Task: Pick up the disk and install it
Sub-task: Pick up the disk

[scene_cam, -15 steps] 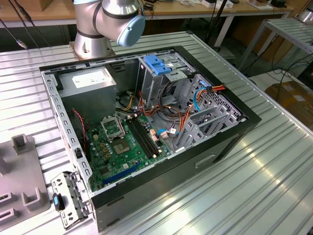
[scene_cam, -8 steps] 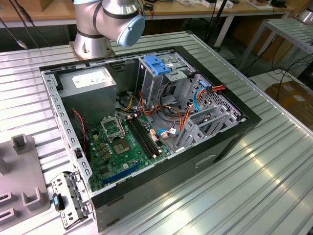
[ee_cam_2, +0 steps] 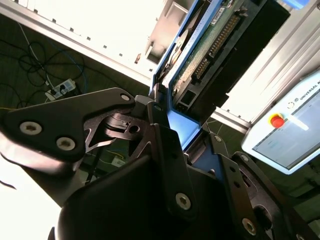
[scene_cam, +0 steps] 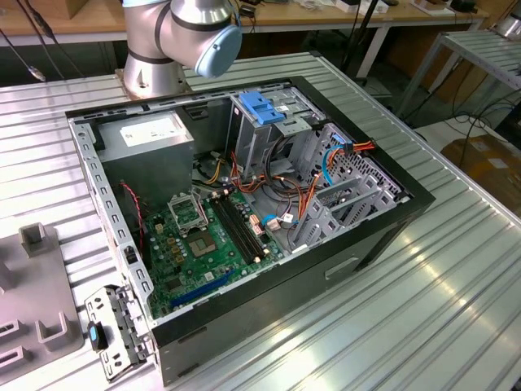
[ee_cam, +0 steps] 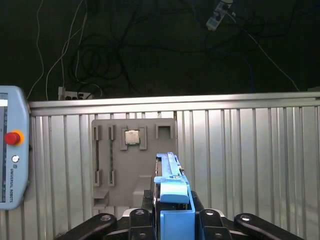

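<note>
Disk (ee_cam: 172, 197) sits in the tool (ee_cam: 172, 217), whose black fingers (ee_cam_2: 162, 135) are closed against its two sides. Edge-on in the first wrist view, it presents a light blue plastic rail. The second wrist view gives its underside, a green circuit board (ee_cam_2: 210, 47) with a pin connector, framed in blue. It hangs over the ribbed metal surface (ee_cam: 250, 160), near a grey fixture plate (ee_cam: 115, 170) carrying a processor chip (ee_cam: 132, 136), with a teach pendant (ee_cam: 12, 155) beside. The exterior view adds the open computer case (scene_cam: 383, 236), its blue-topped drive cage (scene_cam: 262, 110) hemmed by orange and blue cables (scene_cam: 313, 191), and the power supply (scene_cam: 151, 138) alongside.
</note>
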Available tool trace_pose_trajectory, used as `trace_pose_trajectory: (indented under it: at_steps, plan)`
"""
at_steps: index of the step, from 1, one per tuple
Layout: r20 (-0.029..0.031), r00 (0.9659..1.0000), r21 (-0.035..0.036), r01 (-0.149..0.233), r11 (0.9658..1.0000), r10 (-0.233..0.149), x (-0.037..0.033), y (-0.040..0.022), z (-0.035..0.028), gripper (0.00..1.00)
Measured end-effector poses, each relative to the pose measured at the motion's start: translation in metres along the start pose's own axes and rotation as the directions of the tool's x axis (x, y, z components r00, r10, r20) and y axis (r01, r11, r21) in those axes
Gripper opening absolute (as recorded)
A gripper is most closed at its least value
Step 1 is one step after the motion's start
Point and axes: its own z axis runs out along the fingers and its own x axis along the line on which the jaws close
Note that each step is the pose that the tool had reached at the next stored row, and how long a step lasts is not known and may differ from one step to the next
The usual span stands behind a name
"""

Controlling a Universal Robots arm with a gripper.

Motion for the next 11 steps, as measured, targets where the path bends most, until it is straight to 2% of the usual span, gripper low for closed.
trace_pose_trajectory:
  at_steps: [11]
  plan:
    - [0.0, 1.0, 0.0, 0.0, 1.0, 0.0, -0.0003, -0.0086, -0.0001, 0.37]
